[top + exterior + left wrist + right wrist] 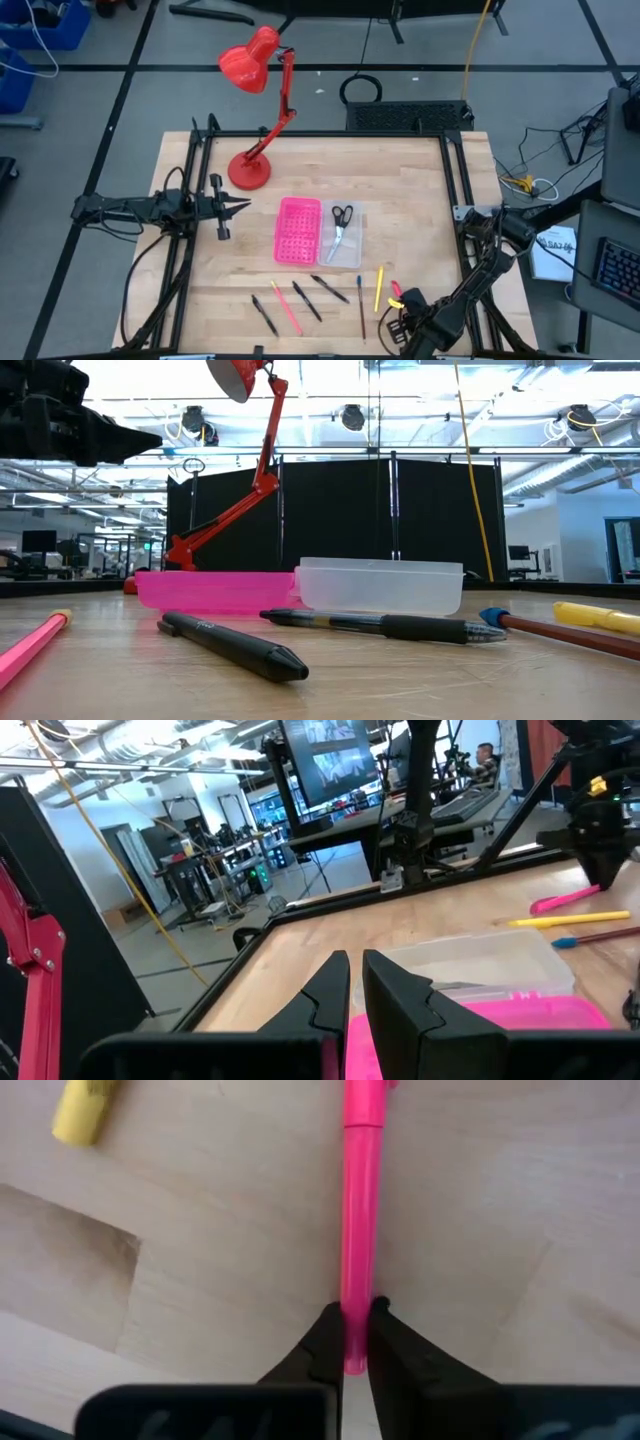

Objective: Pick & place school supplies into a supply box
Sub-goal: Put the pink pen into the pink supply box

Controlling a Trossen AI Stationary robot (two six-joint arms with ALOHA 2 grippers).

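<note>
The supply box lies open mid-table, its pink half (297, 231) joined to a clear half (345, 240) with black-handled scissors (341, 222) lying in it. Several pens and pencils lie flat on the wood near the front edge: black ones (307, 300), a pink pencil (285, 307), a brown one (361, 308) and a yellow one (379, 288). My right gripper (400, 300) points down at the front right, shut on a pink pen (360, 1200). My left gripper (235, 207) hangs level left of the box, its fingers (335, 985) slightly apart with nothing between them. My right gripper pinches the pink pen near one end (354, 1330) between its two fingertips. The fingers come from above, pointing down, and lie across the pen. The rest of the pen runs out level over the wood; whether it rests there or is lifted, I cannot tell.
A red desk lamp (262, 110) stands on its round base at the far left of the table. The yellow pen's end (85, 1110) lies close beside the pink pen. Black frame rails (455, 170) run along both sides of the table.
</note>
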